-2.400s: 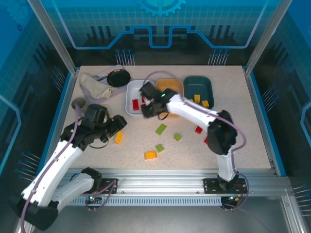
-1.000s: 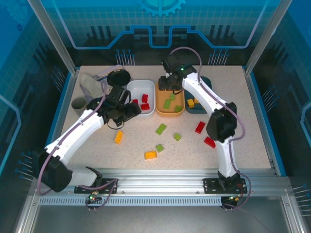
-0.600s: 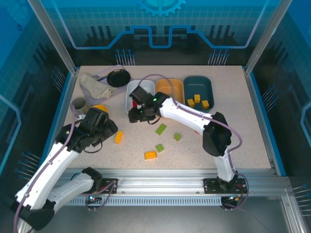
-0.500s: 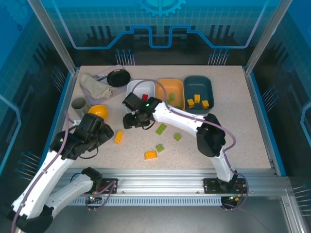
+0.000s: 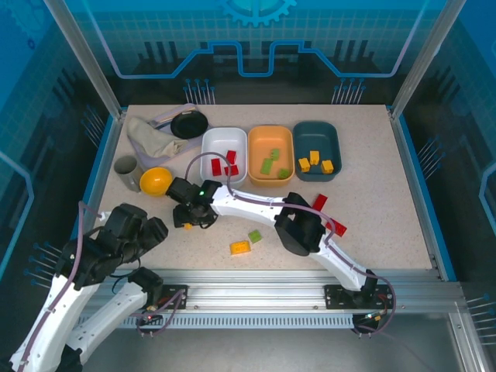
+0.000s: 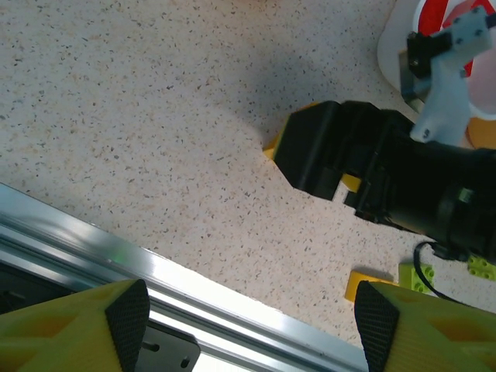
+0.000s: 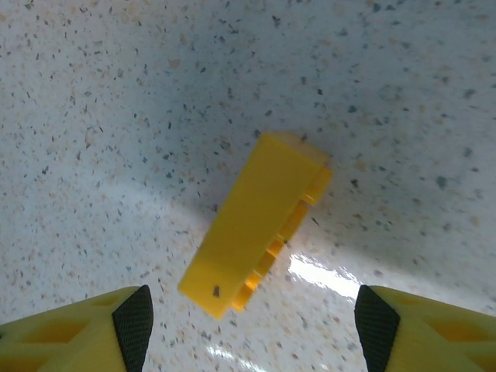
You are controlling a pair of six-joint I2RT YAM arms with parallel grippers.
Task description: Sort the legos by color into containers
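The right gripper [image 5: 188,216] is hanging centre-left in the top view over a yellow-orange brick [image 7: 260,225], which is lying diagonally mid-frame in the right wrist view. Its fingers are standing wide apart, touching nothing. The left gripper [image 6: 252,314] is hovering near the aluminium rail [image 6: 116,256], fingers also spread and empty; in that view the right gripper's black body is covering most of the brick. Toward the top, the white tray [image 5: 221,142] is holding red bricks [image 5: 231,157], the orange tray [image 5: 266,142] green bricks [image 5: 267,165], and the dark teal tray [image 5: 318,134] yellow bricks [image 5: 315,161]. A yellow bowl [image 5: 156,181] is sitting nearby.
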